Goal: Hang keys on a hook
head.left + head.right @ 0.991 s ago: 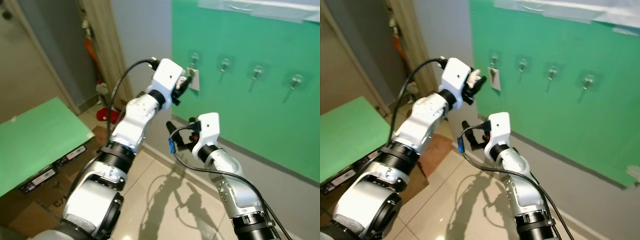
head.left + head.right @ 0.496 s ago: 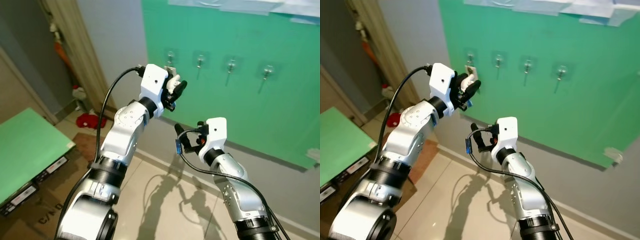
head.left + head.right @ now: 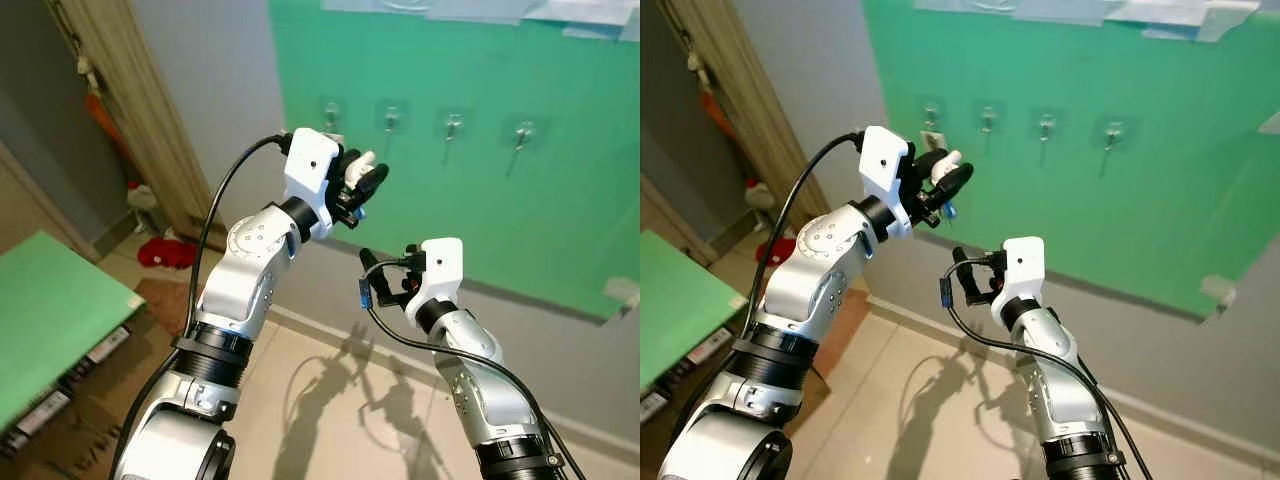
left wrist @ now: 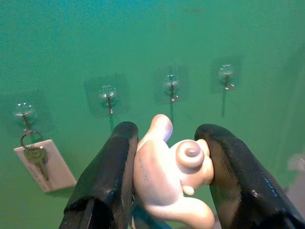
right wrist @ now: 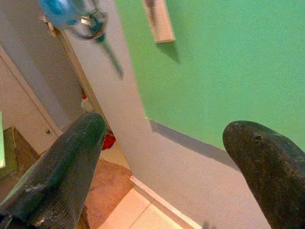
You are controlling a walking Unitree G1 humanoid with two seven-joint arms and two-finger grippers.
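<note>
The left pincer (image 4: 167,176), clamping a keychain figure (image 4: 171,179), sits before four wall hooks (image 4: 171,86), right pincer (image 3: 385,282) below.

Silver jointed arms, white wrist housings, black looping cables, black fingers (image 4: 107,176)

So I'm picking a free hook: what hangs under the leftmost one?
Under the leftmost hook hang a key ring and a key against a pale rectangular tag. The key hides part of the tag.

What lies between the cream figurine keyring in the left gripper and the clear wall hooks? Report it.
Nothing: in the left wrist view, the left gripper holds the cream figurine keyring, which faces the clear wall hooks across open air.
</note>
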